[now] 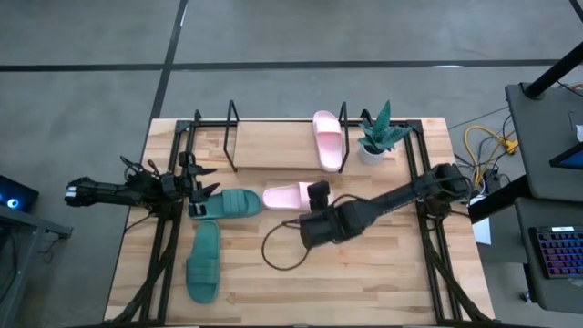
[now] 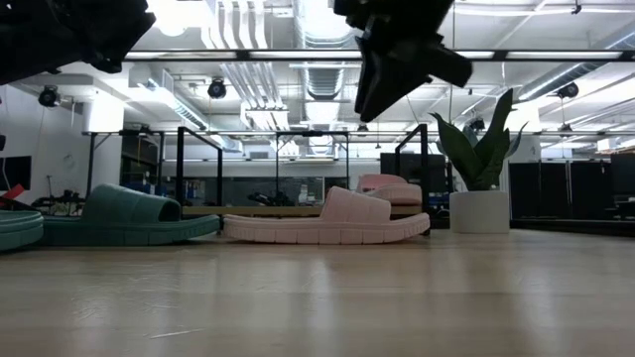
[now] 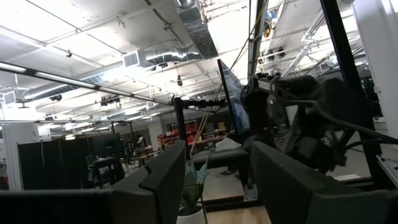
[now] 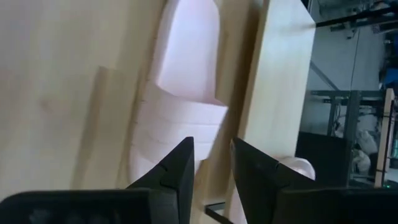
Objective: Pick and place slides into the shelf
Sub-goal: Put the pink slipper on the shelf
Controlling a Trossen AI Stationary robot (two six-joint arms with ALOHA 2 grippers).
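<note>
One pale pink slide [image 1: 328, 141] lies flat on the right end of the shelf [image 1: 273, 148], a black rod rack over a light board. The other pink slide [image 1: 285, 196] [image 2: 327, 220] [image 4: 180, 106] rests sole-down on the table, just in front of the board [image 4: 277, 93]. My right gripper [image 1: 317, 193] [image 2: 397, 69] [image 4: 212, 163] hangs in the air above its strap end, fingers narrowly open. One dark green slide [image 1: 228, 202] [image 2: 129, 216] lies beside it, and the second green slide [image 1: 204, 262] lies nearer. My left gripper [image 1: 197, 185] [image 3: 214, 186] is open and raised by the first green slide's left end.
A potted plant [image 1: 378, 137] [image 2: 481, 169] stands at the shelf's right end. A black cable loop [image 1: 282, 251] hangs in the air from the right arm. Black arm frames [image 1: 173, 228] run along both table sides. The shelf board left of the pink slide is bare.
</note>
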